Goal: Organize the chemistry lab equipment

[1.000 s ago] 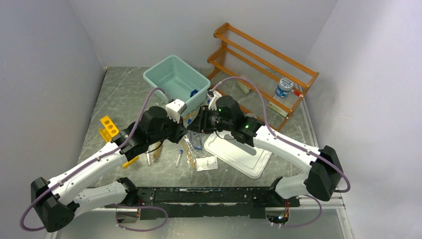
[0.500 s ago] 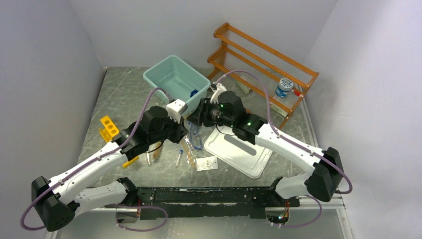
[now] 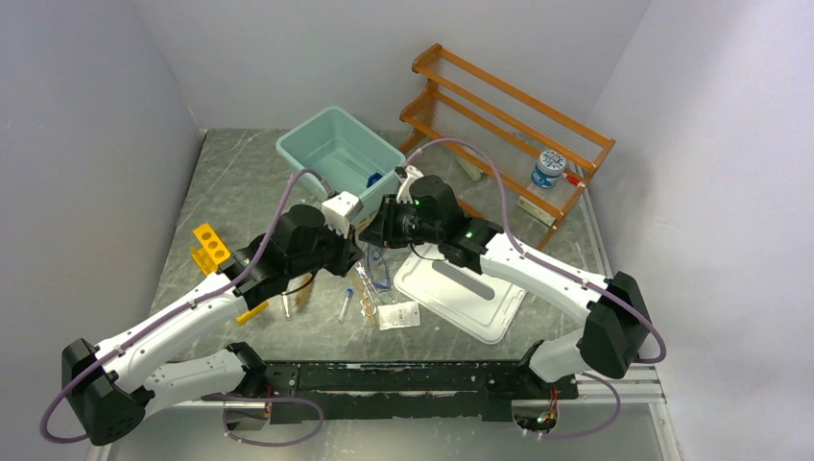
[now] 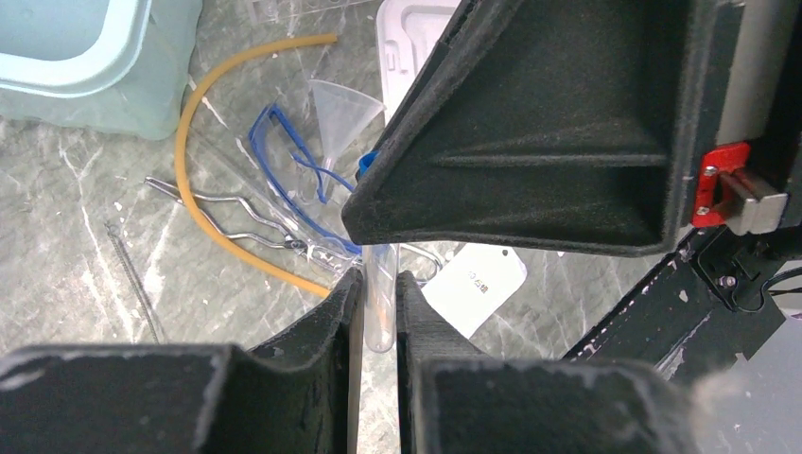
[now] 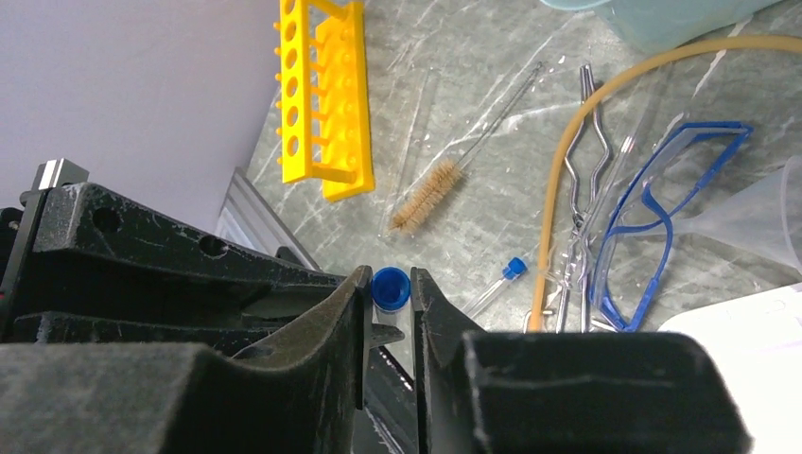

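Both arms meet at mid-frame in the top view, over the loose pile on the tabletop point(image 3: 240, 182). The left end effector point(image 4: 378, 284) is nearly closed, clamped on the clear body of a vial point(image 4: 380, 322) held above the tabletop. The right end effector point(image 5: 390, 282) has its jaws narrowed onto the vial's blue cap point(image 5: 391, 289).

At centre left of the left wrist view lie tubing point(image 4: 203, 189), tongs point(image 4: 236, 213), goggles point(image 4: 284, 161) and a funnel point(image 4: 342, 109). The rack point(image 5: 322, 95) is at upper left of the right wrist view, with the brush point(image 5: 426, 194) to its right. A second vial point(image 5: 496, 284) lies at lower centre. The jar point(image 3: 547, 168) stands on the shelf point(image 3: 499, 115) at upper right of the top view.
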You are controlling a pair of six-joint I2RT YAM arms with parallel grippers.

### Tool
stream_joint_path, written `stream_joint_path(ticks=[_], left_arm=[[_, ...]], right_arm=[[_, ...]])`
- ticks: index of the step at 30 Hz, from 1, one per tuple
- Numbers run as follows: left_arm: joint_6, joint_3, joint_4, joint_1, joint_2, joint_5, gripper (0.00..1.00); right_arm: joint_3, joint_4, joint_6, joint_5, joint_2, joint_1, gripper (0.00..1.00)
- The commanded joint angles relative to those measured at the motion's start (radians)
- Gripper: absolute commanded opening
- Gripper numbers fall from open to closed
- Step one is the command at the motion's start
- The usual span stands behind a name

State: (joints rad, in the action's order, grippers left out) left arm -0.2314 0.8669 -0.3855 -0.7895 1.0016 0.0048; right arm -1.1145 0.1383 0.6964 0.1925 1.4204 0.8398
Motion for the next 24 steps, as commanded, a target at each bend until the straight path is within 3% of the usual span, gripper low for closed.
stream_joint_path(ticks=[1,4,5,8,15,24], left_arm=[[0.001,0.017,0.038,-0.005,0.006,-0.002,0.25],[-0.044,0.014,0.056,0.001,0.003,-0.019,0.64],[-0.059,0.014,0.064,0.006,0.0,-0.04,0.71],[-0.086,0.031,0.065,0.029,0.003,-0.064,0.82],[-0.11,0.06,0.078,0.1,-0.006,-0.065,0.83],[-0.109,-0.012,0.198,0.125,-0.119,-0.174,0.8]], right_arm=[[-0.021,-0.005,-0.017,0.021,-0.009,-0.005,0.22],[-0.038,0.032,-0.044,-0.05,-0.019,-0.016,0.22],[-0.045,0.044,-0.057,-0.081,-0.023,-0.024,0.22],[-0.051,0.047,-0.144,-0.182,-0.051,-0.058,0.21],[0.037,-0.117,-0.419,-0.543,-0.083,-0.092,0.21],[0.185,-0.469,-0.602,-0.637,0.02,-0.091,0.19]])
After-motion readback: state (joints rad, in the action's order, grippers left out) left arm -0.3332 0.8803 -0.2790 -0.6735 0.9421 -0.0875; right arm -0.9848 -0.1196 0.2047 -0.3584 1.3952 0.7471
